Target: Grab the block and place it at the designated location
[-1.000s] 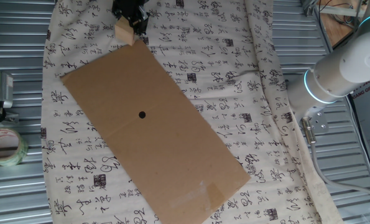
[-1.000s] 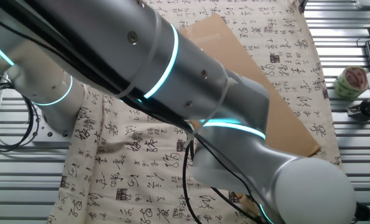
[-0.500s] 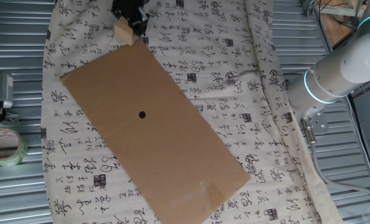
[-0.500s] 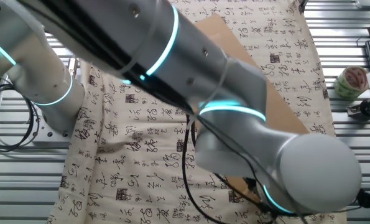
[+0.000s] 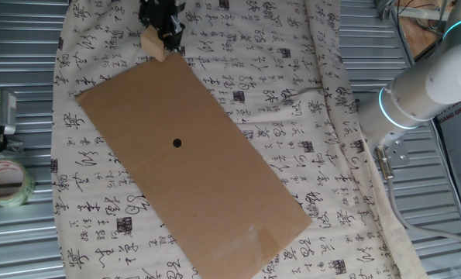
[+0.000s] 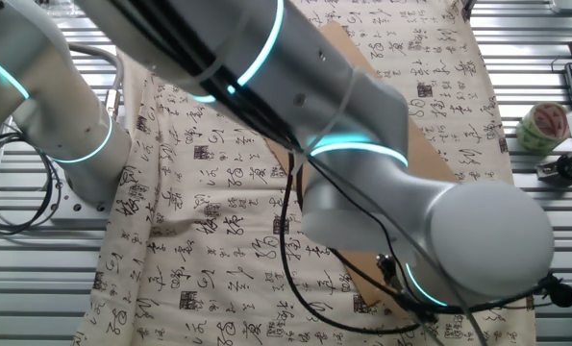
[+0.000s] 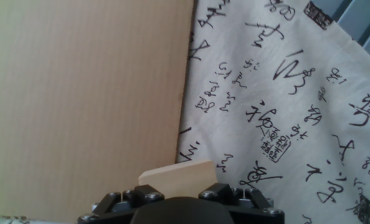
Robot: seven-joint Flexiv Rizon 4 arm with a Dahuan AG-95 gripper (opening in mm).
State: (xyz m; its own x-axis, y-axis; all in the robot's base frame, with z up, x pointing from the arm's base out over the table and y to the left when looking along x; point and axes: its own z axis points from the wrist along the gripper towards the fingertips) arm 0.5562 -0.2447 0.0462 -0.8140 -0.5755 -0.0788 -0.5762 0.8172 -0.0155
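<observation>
The block is a small tan wooden cube, held in my black gripper at the far top of the cloth, just beyond the cardboard's far corner. In the hand view the block sits between the jaws above the edge of the cardboard sheet. The designated location is a small black dot near the middle of the brown cardboard sheet, well away from the block. In the other fixed view the arm hides the dot and part of the gripper.
A white cloth with black calligraphy covers the table under the cardboard. A roll of clear tape lies at the left on the metal surface; it also shows in the other fixed view. The arm's base stands at the right.
The gripper with the block has risen slightly and drifted a little toward the cardboard. In the other fixed view the arm has swung and fills more of the frame.
</observation>
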